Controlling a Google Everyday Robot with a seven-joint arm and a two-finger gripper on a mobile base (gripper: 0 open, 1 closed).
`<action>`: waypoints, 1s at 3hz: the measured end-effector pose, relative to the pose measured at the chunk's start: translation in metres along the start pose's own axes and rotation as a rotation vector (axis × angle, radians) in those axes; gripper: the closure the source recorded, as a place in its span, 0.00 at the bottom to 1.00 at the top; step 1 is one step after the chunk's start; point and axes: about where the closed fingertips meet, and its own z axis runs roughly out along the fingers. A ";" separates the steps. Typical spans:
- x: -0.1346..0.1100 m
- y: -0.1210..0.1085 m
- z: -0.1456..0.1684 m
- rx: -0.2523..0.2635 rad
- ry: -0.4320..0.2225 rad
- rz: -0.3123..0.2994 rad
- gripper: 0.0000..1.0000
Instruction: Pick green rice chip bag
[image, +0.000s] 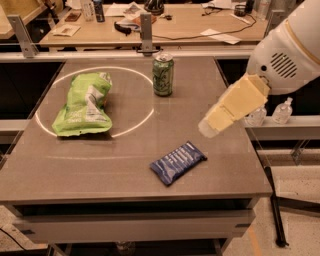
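The green rice chip bag (82, 106) is a large crinkled lime-green bag with a white and grey panel. It lies flat on the left part of the grey table (125, 170), inside a ring of light. My arm comes in from the right, and my gripper (206, 129) is at its cream-coloured tip. It hovers above the right side of the table, well to the right of the bag and not touching it. Nothing shows in the gripper.
A green drink can (163, 75) stands upright at the table's back centre. A small dark-blue packet (177, 162) lies near the front, just below and left of the gripper. A metal rail runs behind the table, with cluttered desks beyond it. Plastic bottles (282, 111) stand at the right.
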 end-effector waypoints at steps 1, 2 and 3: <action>-0.001 0.001 -0.002 0.004 -0.002 0.050 0.00; -0.001 0.001 -0.002 0.004 -0.003 0.049 0.00; -0.003 0.003 0.003 0.034 -0.043 0.080 0.00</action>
